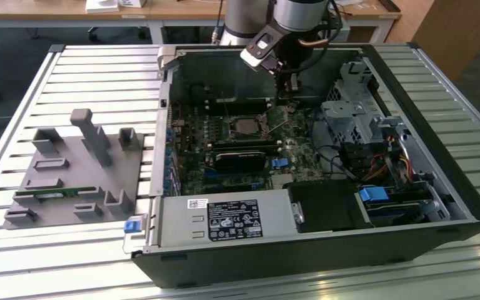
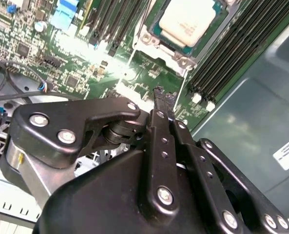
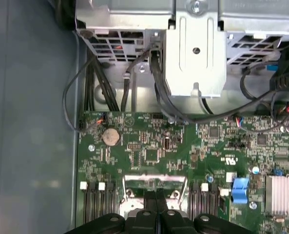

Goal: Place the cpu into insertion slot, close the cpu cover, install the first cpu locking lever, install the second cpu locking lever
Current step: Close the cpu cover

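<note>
One chip [image 2: 185, 18] already sits in its socket [image 1: 232, 132] at the middle of the exterior view, the metal cover [image 2: 146, 41] still open. Just beside hangs the claw [image 2: 160, 93], fingers [image 2: 157, 127] pressed together on nothing I can see, a slim shape suited to nudging thin parts. The open computer case [image 1: 307, 269] lies on a slatted table [image 1: 73, 69]; desks [image 1: 182, 12] stand behind.

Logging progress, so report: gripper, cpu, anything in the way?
Gripper shut, tips near the cpu. Cpu seated, cpu cover still open. Nothing seen in between.
</note>
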Available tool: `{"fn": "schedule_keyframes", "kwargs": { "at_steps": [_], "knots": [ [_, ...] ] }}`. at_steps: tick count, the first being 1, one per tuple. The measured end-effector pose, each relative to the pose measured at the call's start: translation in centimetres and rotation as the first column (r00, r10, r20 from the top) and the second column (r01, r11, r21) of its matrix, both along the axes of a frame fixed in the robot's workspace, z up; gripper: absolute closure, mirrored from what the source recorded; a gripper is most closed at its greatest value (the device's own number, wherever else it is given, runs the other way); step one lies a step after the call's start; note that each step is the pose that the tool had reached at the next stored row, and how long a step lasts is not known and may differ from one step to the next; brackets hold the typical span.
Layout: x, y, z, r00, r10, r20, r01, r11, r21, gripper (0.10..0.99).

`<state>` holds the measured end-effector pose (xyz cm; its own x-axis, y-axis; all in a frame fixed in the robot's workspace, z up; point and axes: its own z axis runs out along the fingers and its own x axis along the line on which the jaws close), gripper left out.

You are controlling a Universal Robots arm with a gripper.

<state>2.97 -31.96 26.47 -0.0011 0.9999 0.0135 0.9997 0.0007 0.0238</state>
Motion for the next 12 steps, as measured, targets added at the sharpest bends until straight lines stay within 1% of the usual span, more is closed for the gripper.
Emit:
{"fn": "schedule_keyframes", "kwargs": {
  "at_steps": [3, 5, 8, 12],
  "knots": [
    [0.43, 0.02, -0.10, 1.0000, 0.000, -0.0023, 0.000, 1.0000, 0.000, 0.980],
    [0.53, 0.02, -0.20, 1.0000, 0.001, -0.0040, -0.001, 1.0000, 0.000, 0.980],
    [0.66, 0.02, -0.33, 0.9999, 0.012, -0.0044, -0.012, 0.9999, 0.000, 0.980],
    [1.26, 0.05, -0.41, 0.9999, 0.011, -0.0048, -0.011, 0.9999, 0.000, 0.980]
  ]
}}
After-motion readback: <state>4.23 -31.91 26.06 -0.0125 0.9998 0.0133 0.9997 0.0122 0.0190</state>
